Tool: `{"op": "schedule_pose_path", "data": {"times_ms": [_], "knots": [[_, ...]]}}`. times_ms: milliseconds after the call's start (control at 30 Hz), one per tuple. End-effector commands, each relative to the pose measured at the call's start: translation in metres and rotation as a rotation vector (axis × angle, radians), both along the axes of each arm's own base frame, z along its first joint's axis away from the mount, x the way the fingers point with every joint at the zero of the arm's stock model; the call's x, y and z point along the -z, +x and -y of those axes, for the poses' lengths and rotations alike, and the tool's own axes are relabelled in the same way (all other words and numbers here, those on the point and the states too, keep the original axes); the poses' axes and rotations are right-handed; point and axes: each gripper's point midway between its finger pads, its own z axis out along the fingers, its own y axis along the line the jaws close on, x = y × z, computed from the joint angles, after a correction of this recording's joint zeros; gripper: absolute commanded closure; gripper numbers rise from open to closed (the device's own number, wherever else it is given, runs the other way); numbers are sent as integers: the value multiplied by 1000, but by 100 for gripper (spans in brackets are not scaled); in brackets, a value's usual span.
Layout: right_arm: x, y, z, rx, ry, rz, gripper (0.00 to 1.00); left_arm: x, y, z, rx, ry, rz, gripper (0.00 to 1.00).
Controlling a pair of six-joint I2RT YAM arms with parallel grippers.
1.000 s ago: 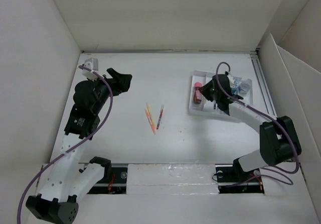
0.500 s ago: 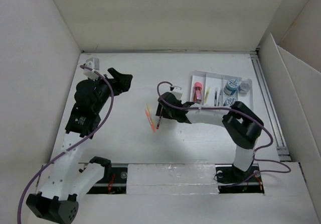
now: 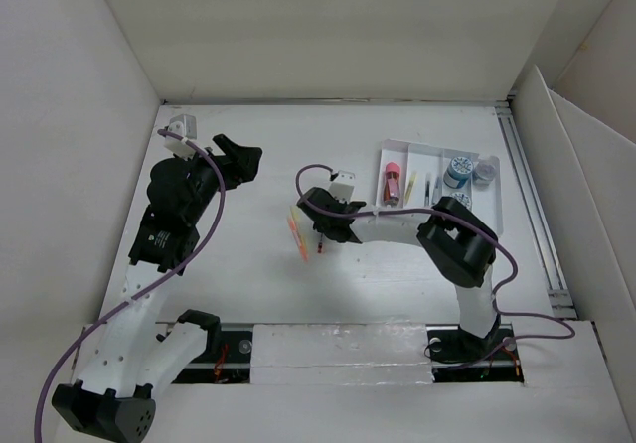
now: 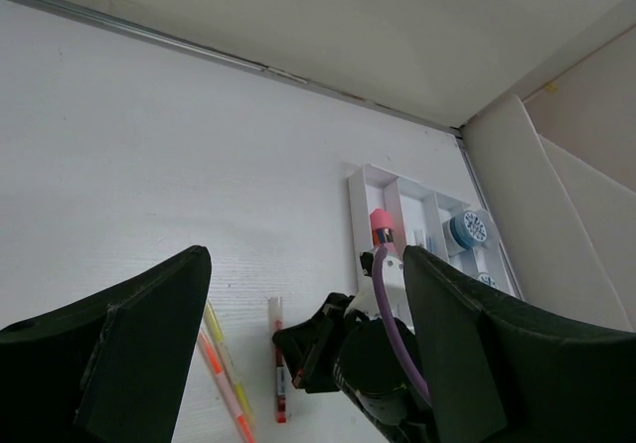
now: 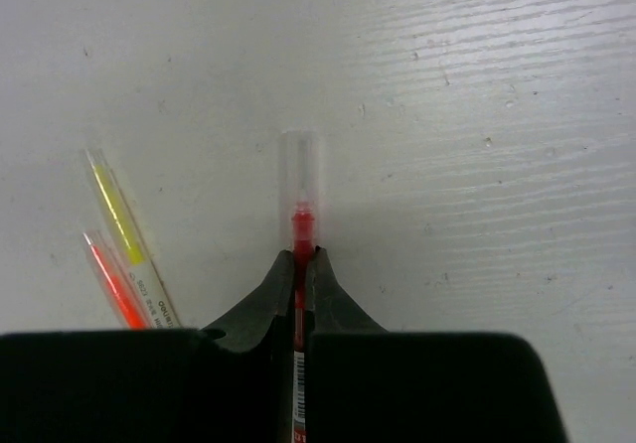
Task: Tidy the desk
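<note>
White matte table (image 3: 258,145), walled, fills the view. White compartment tray (image 4: 355,200) sits far right on it, small items inside. Left fingers (image 4: 139,334) spread wide, empty. Right fingers (image 5: 248,314) pinch a red pen (image 5: 301,226) mid-table, just beside a yellow highlighter (image 5: 119,210) and an orange highlighter (image 5: 114,289).

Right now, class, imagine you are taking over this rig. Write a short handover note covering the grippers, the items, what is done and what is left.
Left gripper: open, empty, over the left side of the desk.
Right gripper: shut on the red pen at mid-desk; the pen is not visibly lifted.
Beside the pen lie a yellow highlighter and an orange highlighter.
Done: the tray at far right holds a pink-capped stick and tape rolls.
Left: probably carry the pen to the tray, then both highlighters.
</note>
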Motion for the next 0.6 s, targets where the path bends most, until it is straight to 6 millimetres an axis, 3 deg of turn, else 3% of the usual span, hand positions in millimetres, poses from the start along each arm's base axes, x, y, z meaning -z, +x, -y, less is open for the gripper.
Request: {"op": "schedule_pose_path", "data": {"times_ms": [0, 67, 100, 133, 167, 200, 233, 267, 300, 333, 367, 567], "knots": [[-11, 3, 33, 69, -42, 26, 100, -21, -5, 1, 12, -9, 85, 26], [-20, 6, 31, 64, 15, 32, 100, -20, -3, -1, 3, -6, 79, 26], [-20, 10, 46, 83, 36, 22, 100, -18, -2, 0, 3, -4, 70, 26], [-47, 16, 50, 86, 117, 57, 100, -17, -2, 1, 9, -3, 66, 26], [-62, 22, 45, 61, 212, 73, 100, -16, -2, 2, 17, -3, 63, 26], [-71, 26, 54, 66, 258, 83, 100, -17, -3, 3, 23, -5, 70, 26], [-71, 36, 81, 110, 289, 81, 100, -18, -3, 2, 20, -6, 74, 26], [-98, 36, 86, 87, 383, 106, 100, -18, -3, 1, 12, -7, 74, 26], [-114, 44, 94, 95, 440, 144, 100, -18, -2, 0, 6, -6, 71, 26], [-111, 52, 126, 155, 461, 152, 100, -17, -2, 1, 9, -5, 67, 26], [-133, 56, 136, 154, 520, 201, 100, -17, -3, 2, 17, -5, 65, 26], [-120, 89, 254, 467, 620, 223, 99, -15, -4, 6, 39, -10, 65, 26]]}}
